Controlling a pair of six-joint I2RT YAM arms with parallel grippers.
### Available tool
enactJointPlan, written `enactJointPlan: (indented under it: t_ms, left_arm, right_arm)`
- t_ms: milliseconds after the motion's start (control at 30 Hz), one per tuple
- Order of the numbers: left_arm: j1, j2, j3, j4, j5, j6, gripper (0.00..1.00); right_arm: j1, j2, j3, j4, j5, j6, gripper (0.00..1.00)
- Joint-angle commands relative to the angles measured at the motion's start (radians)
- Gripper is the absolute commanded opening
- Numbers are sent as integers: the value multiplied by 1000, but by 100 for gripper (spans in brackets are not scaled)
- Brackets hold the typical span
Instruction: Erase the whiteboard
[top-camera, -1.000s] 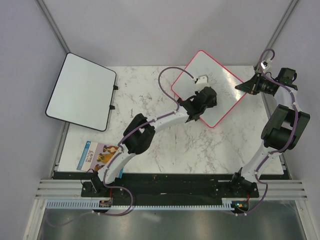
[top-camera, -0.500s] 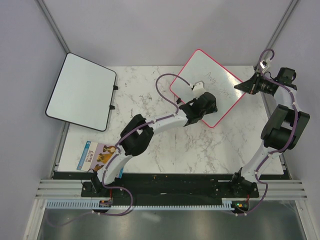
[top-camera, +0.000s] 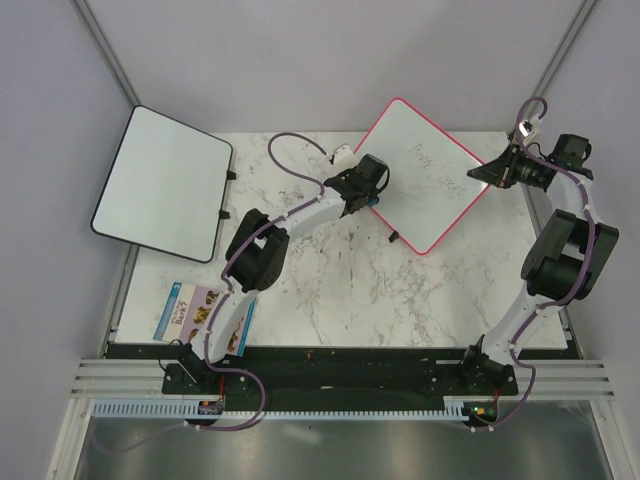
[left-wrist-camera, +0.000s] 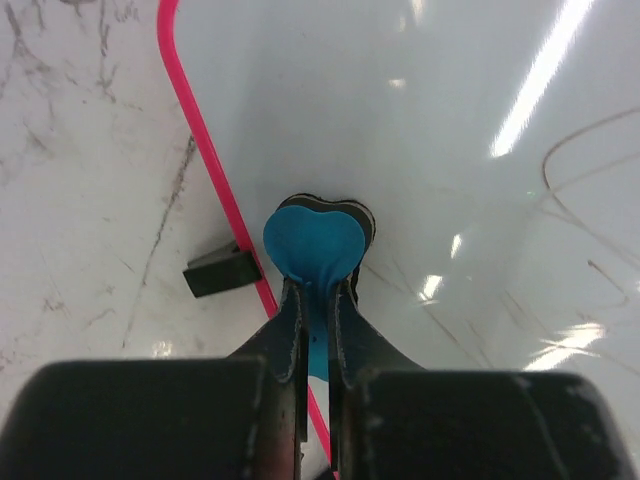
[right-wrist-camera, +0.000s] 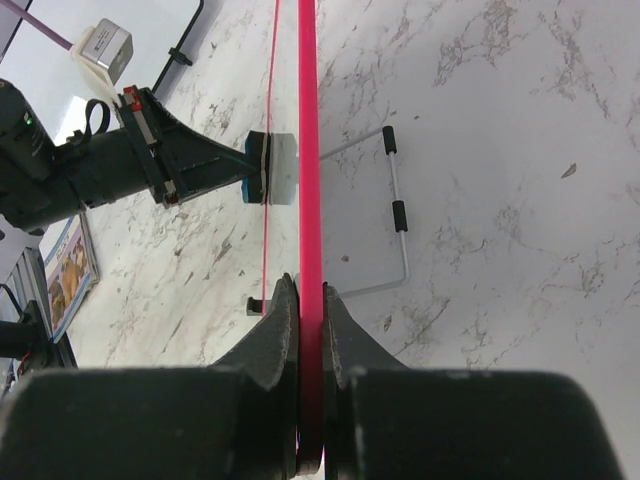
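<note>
The whiteboard (top-camera: 425, 170) with its pink frame stands tilted at the back centre-right and bears faint grey scribbles (top-camera: 430, 168). My left gripper (top-camera: 371, 196) is shut on a blue eraser (left-wrist-camera: 312, 238), which presses on the board's face just inside its left frame edge (left-wrist-camera: 205, 150). The scribbles (left-wrist-camera: 590, 200) lie to the right of the eraser. My right gripper (top-camera: 492, 171) is shut on the board's right corner, its jaws clamped on the pink frame (right-wrist-camera: 308, 150). The right wrist view shows the left gripper and the eraser (right-wrist-camera: 258, 168) against the board.
A white board with a black frame (top-camera: 165, 185) lies at the table's far left corner. A picture booklet (top-camera: 195, 310) lies at the front left. A black foot (left-wrist-camera: 222, 270) sticks out from the frame. A wire stand (right-wrist-camera: 395, 210) props the board from behind.
My left gripper has moved the eraser from the board's middle leftwards to its left edge. The scribbles still show. The right gripper has kept its hold.
</note>
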Motion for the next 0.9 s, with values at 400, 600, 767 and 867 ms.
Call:
enactJointPlan:
  t_ms: [400, 600, 767, 867]
  left_arm:
    - [-200, 146, 174, 280, 311, 424, 2]
    - [-284, 175, 254, 302, 405, 536, 2]
    - [-271, 185, 245, 222, 287, 518, 2]
    - [-225, 165, 205, 175, 206, 453, 2]
  right_arm:
    - [103, 34, -74, -85, 95, -295, 0]
    - [106, 42, -70, -88, 102, -295, 0]
    - [106, 42, -64, -94, 102, -292, 0]
    - [106, 39, -65, -98, 106, -294, 0]
